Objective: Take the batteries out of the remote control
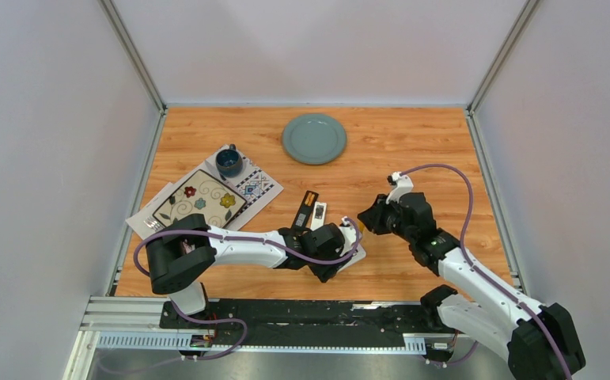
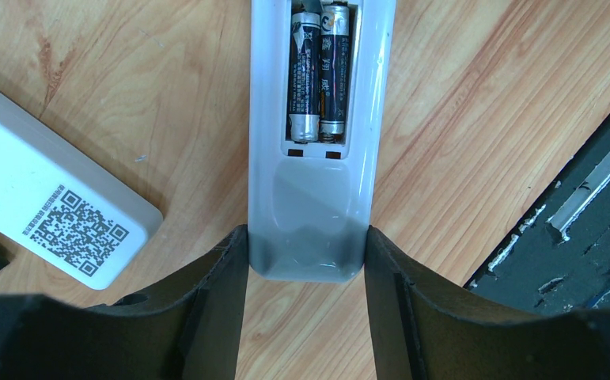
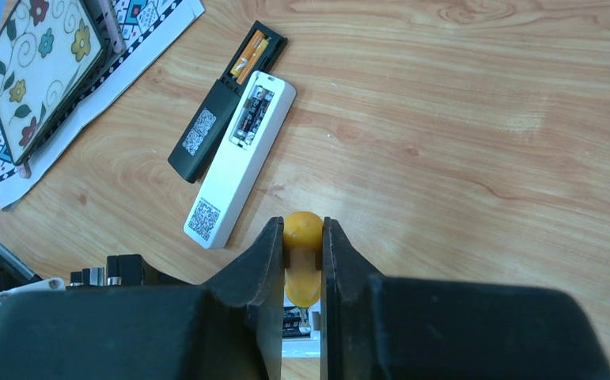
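Note:
A white remote control [image 2: 309, 214] lies back-up on the wood, its cover off and two dark batteries [image 2: 317, 71] side by side in the bay. My left gripper [image 2: 307, 237] is shut on the remote's near end, both fingers pressed to its sides. My right gripper [image 3: 301, 229] is shut on a yellow-handled screwdriver [image 3: 302, 265], which points down over the bay of that same remote [image 3: 305, 328]. In the top view the left gripper [image 1: 347, 247] and the right gripper [image 1: 365, 220] meet near the table's middle front.
Two more opened remotes lie to the left: a black one [image 3: 222, 111] with orange batteries and a white one [image 3: 238, 162] with dark ones. A flowered tray [image 1: 198, 202], a blue cup [image 1: 229, 161] and a grey-green plate [image 1: 314, 138] sit farther back. The black front rail [image 2: 578, 229] runs close by.

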Robot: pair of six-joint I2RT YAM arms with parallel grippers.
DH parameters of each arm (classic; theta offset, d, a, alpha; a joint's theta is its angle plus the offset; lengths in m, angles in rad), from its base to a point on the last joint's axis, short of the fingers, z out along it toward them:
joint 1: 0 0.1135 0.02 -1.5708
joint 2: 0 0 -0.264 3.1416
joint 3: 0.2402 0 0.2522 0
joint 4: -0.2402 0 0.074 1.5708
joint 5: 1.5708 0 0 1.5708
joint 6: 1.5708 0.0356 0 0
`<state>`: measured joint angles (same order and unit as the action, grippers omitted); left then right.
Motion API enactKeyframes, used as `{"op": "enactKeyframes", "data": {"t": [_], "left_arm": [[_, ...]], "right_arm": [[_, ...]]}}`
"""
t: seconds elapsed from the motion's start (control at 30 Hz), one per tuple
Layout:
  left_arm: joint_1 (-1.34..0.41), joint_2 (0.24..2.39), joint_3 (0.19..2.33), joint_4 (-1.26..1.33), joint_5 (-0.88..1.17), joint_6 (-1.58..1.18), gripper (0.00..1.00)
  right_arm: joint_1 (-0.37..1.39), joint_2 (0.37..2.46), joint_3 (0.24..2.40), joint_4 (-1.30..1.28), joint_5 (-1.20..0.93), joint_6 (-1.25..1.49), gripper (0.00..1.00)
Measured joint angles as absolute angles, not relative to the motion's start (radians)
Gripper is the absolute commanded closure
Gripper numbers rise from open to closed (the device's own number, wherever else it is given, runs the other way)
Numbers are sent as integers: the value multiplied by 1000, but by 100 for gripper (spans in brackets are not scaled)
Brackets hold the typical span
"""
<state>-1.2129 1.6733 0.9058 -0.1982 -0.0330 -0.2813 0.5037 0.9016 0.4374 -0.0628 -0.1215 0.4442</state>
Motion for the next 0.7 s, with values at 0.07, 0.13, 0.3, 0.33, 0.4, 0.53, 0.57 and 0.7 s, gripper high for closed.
{"op": "enactKeyframes", "data": {"t": [0.07, 0.13, 0.3, 0.33, 0.4, 0.53, 0.57, 0.7], "left_arm": [[-1213, 1673, 906, -198, -33, -281, 100], [-1213, 1673, 906, -199, -33, -281, 100], [-1213, 1673, 906, -199, -33, -281, 100], [-1213, 1673, 906, -199, -33, -281, 100], [-1213, 1673, 906, -199, -33, -281, 100], [-1213, 1673, 906, -200, -33, -281, 100], [-1213, 1673, 906, -200, -33, -281, 100], [-1213, 1673, 906, -200, -33, -282, 100]], "right_arm": [[504, 902, 442, -62, -113, 442, 100], [506, 904, 446, -62, -106, 439, 100], [513, 939, 452, -53, -104, 436, 100], [517, 946, 452, -50, -103, 436, 100], [523, 950, 453, -46, -98, 432, 100], [544, 950, 455, -44, -71, 424, 100], [554, 949, 457, -46, -60, 420, 100], [604, 939, 459, -55, 10, 409, 100]]}}
